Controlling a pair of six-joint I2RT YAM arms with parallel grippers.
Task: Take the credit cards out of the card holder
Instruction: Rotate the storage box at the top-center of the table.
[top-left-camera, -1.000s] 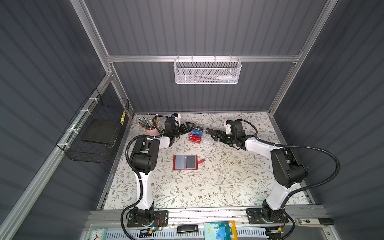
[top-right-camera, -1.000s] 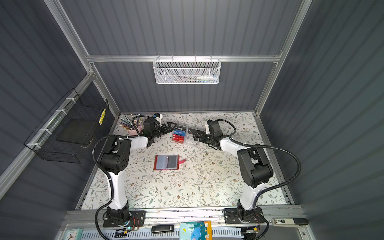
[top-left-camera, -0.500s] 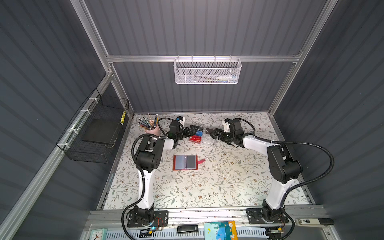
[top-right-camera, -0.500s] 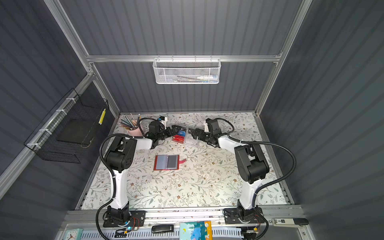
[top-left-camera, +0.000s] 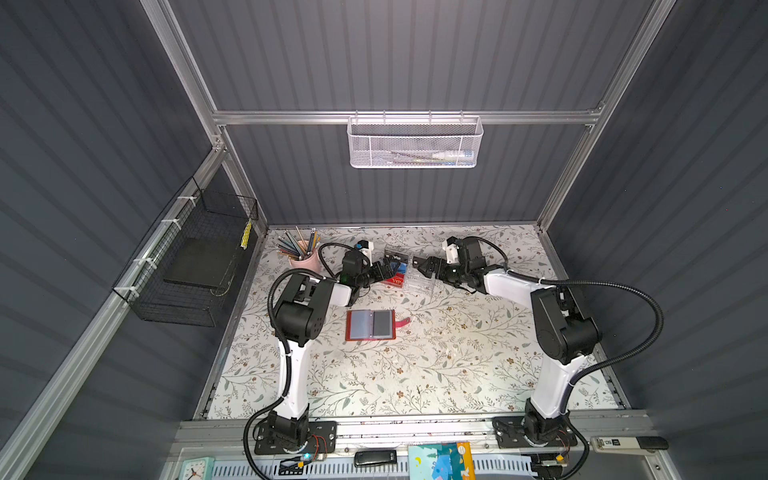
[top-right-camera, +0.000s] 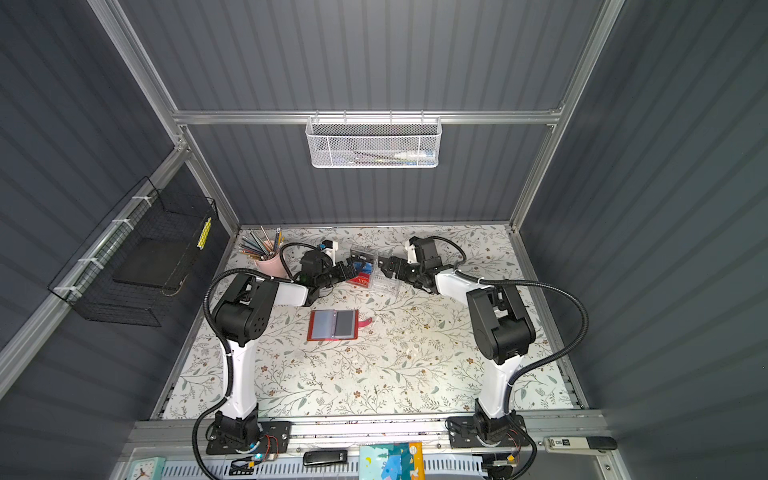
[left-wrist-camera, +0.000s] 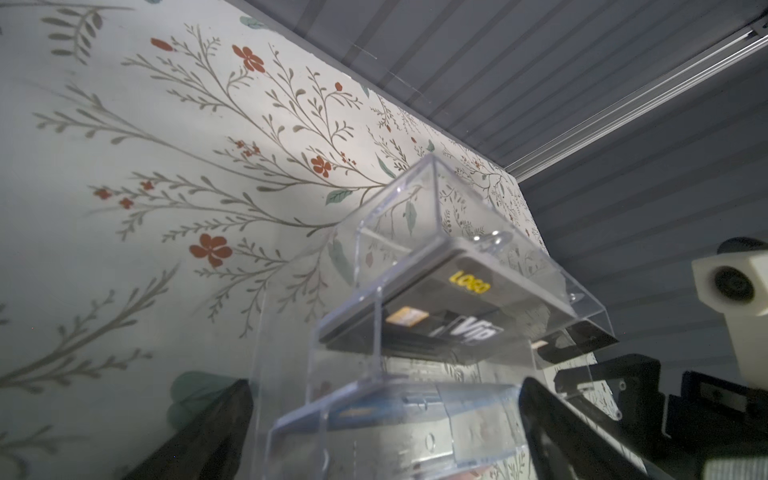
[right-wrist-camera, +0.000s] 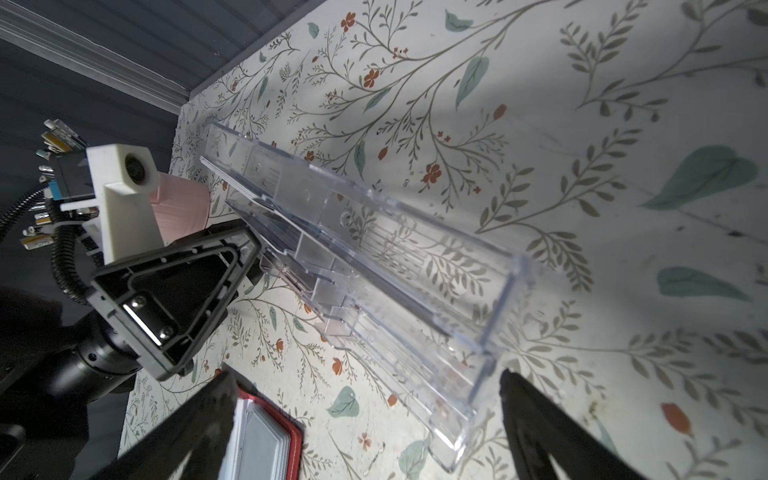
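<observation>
Lying open and flat near the middle of the flowery table (top-left-camera: 415, 365), the small red booklet card holder (top-left-camera: 371, 325) showed two grey plastic pages in both top views. Its little red strap (top-left-camera: 402, 322) stuck out at its 3 o'clock side. I could not tell if a card sat inside those pages. Both grippers were well apart from it.

At 12 o'clock from the card holder stood a clear plastic box with little rooms (top-left-camera: 419, 286). Thin plastic credit cards lay in its 9 o'clock half. A black card with white VIP letters (top-left-camera: 397, 258) was at the back. A blue card (top-left-camera: 398, 269) came next, and a red card with VIP letters (top-left-camera: 397, 281) was nearest.

The left gripper (top-left-camera: 387, 269) was at the box's 9 o'clock side. The right gripper (top-left-camera: 419, 269) was at its 3 o'clock side. Both had their fingers spread wide, not squeezed.

In the left wrist view the dark fingers (left-wrist-camera: 199, 432) stood on each side of the box's end. In the right wrist view the fingers (right-wrist-camera: 552, 436) stood on each side of the other end. I could not tell if any finger touched the box.

A pink cup full of pencils (top-left-camera: 305, 261) stood at the table's 10 o'clock.
</observation>
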